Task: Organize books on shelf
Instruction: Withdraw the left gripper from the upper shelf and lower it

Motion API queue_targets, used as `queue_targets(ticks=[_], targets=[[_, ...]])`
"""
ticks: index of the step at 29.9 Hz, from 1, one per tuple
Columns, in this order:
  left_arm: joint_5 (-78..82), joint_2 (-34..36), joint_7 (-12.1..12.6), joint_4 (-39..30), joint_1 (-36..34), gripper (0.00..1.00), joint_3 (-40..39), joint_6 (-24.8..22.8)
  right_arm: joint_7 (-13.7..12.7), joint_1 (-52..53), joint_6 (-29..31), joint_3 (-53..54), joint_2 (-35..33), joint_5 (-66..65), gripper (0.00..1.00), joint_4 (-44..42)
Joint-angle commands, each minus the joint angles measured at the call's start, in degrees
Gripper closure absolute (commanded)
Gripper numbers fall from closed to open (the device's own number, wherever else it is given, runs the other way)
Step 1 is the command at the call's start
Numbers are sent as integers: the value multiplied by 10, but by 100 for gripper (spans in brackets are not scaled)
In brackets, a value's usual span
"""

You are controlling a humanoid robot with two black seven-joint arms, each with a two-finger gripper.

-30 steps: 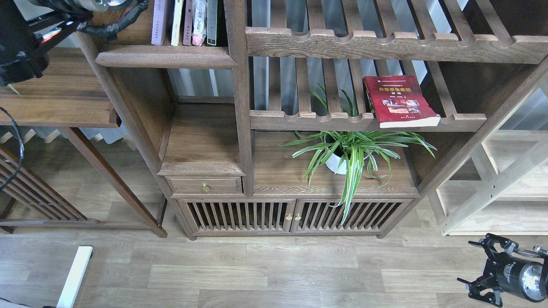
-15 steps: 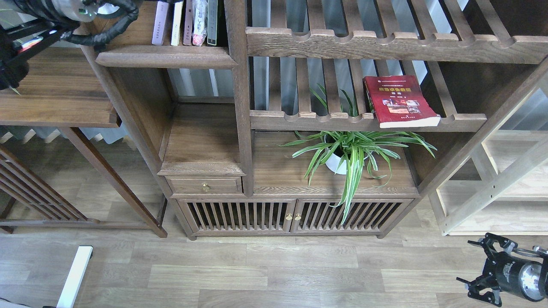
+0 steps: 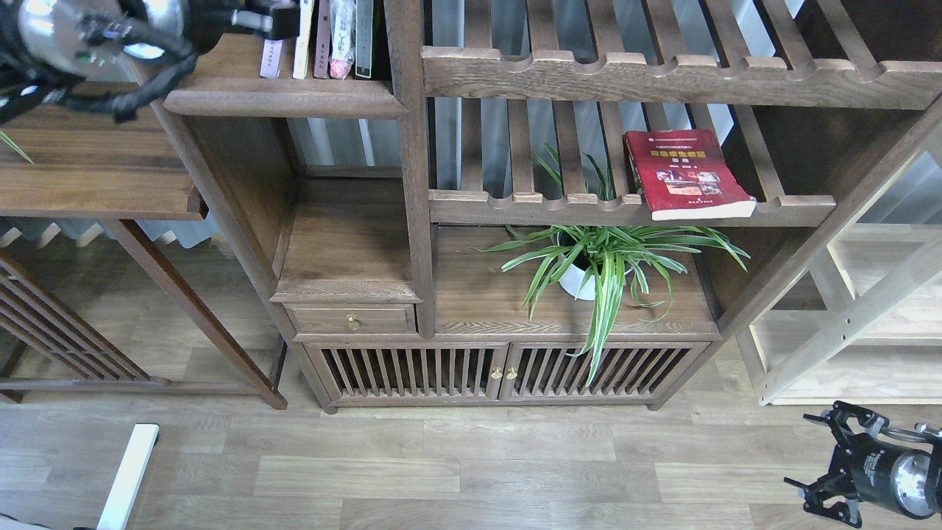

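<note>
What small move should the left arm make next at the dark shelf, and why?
Probably ease the left gripper rightward, pressing the pale pink book upright against the standing books on the dark-brown solid shelf. The gripper sits at that outermost book; its fingers cannot be told apart.

You face dark-brown wooden cabinet (image 3: 471, 324), slatted double doors (image 3: 500, 372) low, small brass-knob drawer (image 3: 352, 319) left. Pale wood-plank floor (image 3: 441, 471) near. Paler bare-wood unit (image 3: 868, 331) right. Green spider plant in white pot (image 3: 589, 276) centre.
</note>
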Motion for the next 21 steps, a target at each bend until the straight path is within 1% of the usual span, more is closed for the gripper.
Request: queue_targets(ticks=[1,5,8,11,14,18,21], targets=[[4,45,-2,-61,27,16,5,0,0,-1,0,-1,-1,1,0,0],[25,87,-5,-119,61,16,5,0,0,-2,0,-2,-2,0,0,-1],[49,113,-9,-156,96,16,5,-22,0,-2,-1,-2,-2,1,0,-1],[81,126,-16,-180,129,15,5,-31,0,-3,-2,-2,-2,1,0,-1],[119,129,-27,-189,168,15,5,-48,0,-8,-8,-2,-2,1,0,-1],[155,128,-37,-191,213,14,5,-50,0,-15,-10,-2,-2,1,0,-2],[206,127,-50,-191,269,13,5,-57,0,-17,-10,-2,-3,1,0,-3]])
